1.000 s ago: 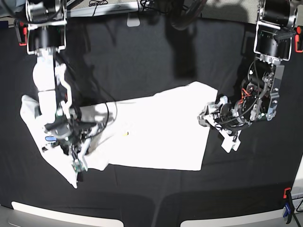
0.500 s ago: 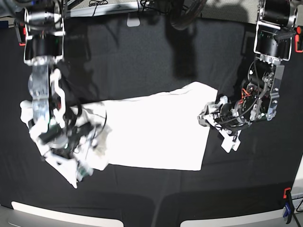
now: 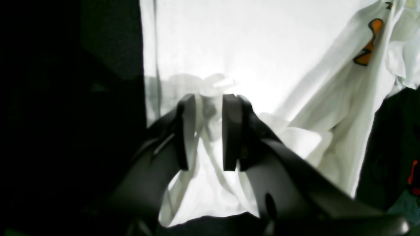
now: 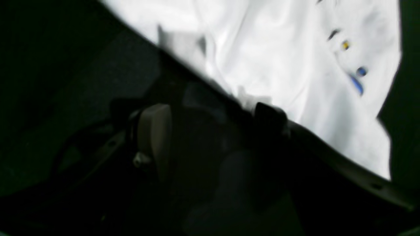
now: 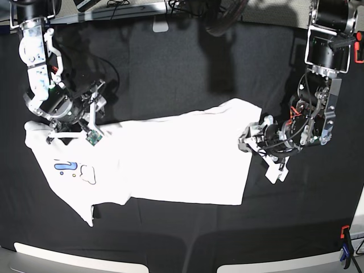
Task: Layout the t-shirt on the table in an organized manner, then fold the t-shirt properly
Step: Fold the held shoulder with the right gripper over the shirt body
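The white t-shirt (image 5: 182,165) lies spread across the black table (image 5: 170,74), with a blue print (image 5: 65,166) showing near its left end. My left gripper (image 5: 245,142) is at the shirt's right edge. In the left wrist view it (image 3: 205,131) is part open over a bunched fold of the t-shirt (image 3: 262,59). My right gripper (image 5: 85,122) hovers over the shirt's upper left corner. The right wrist view shows it (image 4: 211,131) open with nothing between its fingers and the t-shirt (image 4: 279,59) beyond them.
Orange clamps (image 5: 358,51) (image 5: 25,42) sit at the table's far corners and a blue clamp (image 5: 345,256) at the near right. A white edge strip (image 5: 74,259) runs along the front. Cables hang at the back.
My right gripper opened, let go of the shirt's left part and pulled back. That part now lies flat with its print showing. The left arm has not moved.
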Available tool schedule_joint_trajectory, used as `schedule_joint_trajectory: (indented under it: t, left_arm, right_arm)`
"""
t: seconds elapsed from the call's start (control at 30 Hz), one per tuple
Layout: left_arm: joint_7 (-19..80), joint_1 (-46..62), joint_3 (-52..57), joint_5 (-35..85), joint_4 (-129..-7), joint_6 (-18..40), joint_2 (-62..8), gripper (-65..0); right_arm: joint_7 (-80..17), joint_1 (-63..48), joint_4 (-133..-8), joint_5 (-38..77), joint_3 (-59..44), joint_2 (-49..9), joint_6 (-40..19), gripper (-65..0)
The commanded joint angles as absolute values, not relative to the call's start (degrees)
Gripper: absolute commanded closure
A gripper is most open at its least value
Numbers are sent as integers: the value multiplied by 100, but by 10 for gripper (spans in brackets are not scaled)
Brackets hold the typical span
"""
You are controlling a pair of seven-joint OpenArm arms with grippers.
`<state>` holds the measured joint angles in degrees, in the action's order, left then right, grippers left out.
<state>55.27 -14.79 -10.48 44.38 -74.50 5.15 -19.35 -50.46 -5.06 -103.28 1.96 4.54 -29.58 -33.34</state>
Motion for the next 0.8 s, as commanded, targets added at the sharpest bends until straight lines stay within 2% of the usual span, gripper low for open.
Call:
schedule_joint_trajectory:
  t: [0.0,0.2,0.47,0.77]
  left_arm:
    - [5400,-1619,-1022,4508,-7533,565,-1970,-130]
    - [5402,-1619,-1022,4508,-7533,565,-1970,-130]
    - [5402,-1619,-1022,4508,-7533,565,-1973,-130]
    - [5402,-1619,-1022,4506,-7533,565,-1970,-130]
  right_arm:
    - [-4873,-412,-10433,189,467,-3033,-3183,-384]
    - [-4589,-336,-10280,-486,1120,-3035,-2547,-383]
    - [-4550,200,-9918,-1940,2709,-3030,-1133,-383]
    - [-4543,543,-9550,-1935,3035,-3030,-1004,-383]
